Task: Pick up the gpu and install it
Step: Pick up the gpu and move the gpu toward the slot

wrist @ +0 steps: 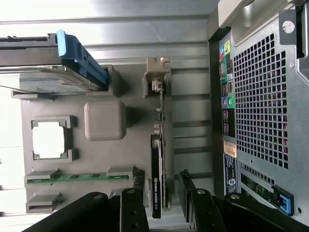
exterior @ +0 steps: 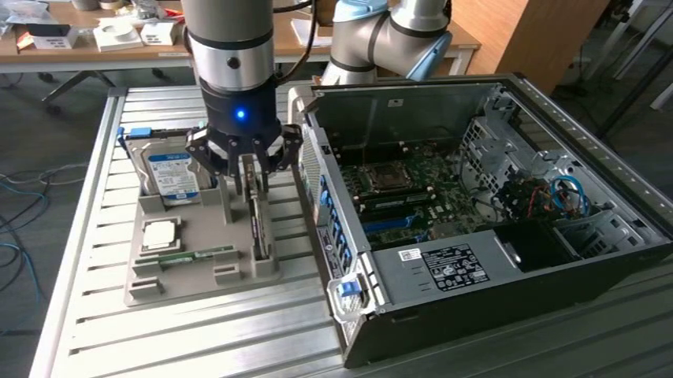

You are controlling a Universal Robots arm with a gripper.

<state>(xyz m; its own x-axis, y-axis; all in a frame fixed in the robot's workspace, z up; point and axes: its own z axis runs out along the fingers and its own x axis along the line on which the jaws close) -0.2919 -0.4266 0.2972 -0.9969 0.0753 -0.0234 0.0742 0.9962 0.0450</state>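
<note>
Slatted metal table (exterior: 210, 339) carries a grey parts holder (exterior: 189, 276) in the exterior view, with an open computer case (exterior: 421, 110) just beside the holder on the exterior view's right. The gpu (exterior: 258, 228) stands on edge in the holder's slot nearest the case, and the gripper (exterior: 250, 169) hangs right over it, part open and holding nothing. In the wrist view, the fingers (wrist: 134, 208) flank the gpu (wrist: 158, 169), one on each side and clear of it, above the holder (wrist: 135, 140). The card looks nearer one finger; judged from that, an uneven squeeze could tilt it and jam it in the holder's slot, or catch the holder's wall.
</note>
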